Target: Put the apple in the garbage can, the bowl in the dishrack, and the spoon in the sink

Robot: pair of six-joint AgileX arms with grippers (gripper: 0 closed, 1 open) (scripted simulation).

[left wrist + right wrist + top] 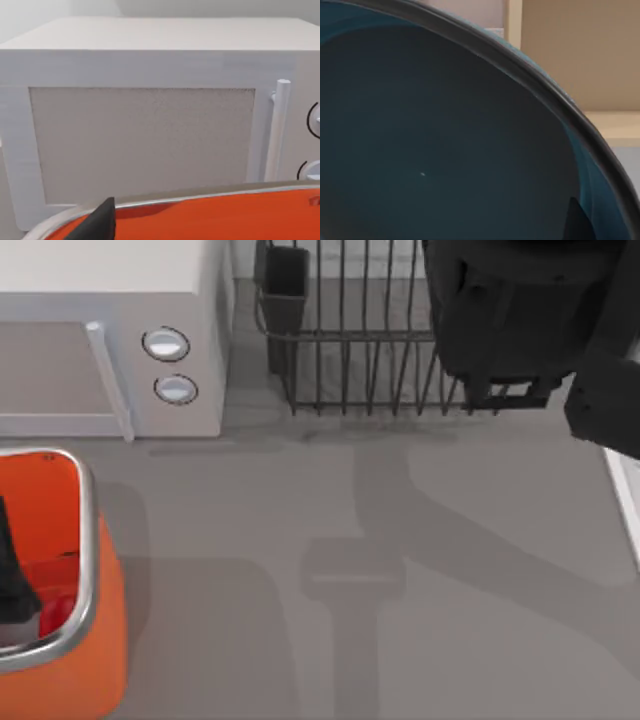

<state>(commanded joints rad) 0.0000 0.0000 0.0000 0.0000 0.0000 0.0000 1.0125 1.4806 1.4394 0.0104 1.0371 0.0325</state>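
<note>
Across the frame from above, the grey worktop (300,540) runs bare through its middle, carrying only arm shadows. At its far-left corner stands the white microwave (110,300) with two round knobs; the left wrist view faces its door and handle square on.

Along the far edge, right of the microwave, sits the dishrack (350,350), dark wire tines upright, with its rectangular utensil cup (285,285) at the corner nearest the microwave. The right arm (530,320) looms black over the rack's right part, hiding whatever lies under it.

At the worktop's left edge, toward the near corner, stands the garbage can (85,540), orange with a silver rim. A small red shape low inside it is probably the apple (55,615), though it is half hidden. The left hand (12,580) reaches down into the can as a dark shape; whether it is released or clenched I cannot tell.

At the right edge a strip of raised white rim marks the sink (625,495).

The bowl (445,140) shows in the right wrist view, blue-glazed with a dark rim, tilted and very close to the camera. The right hand is holding it.
</note>
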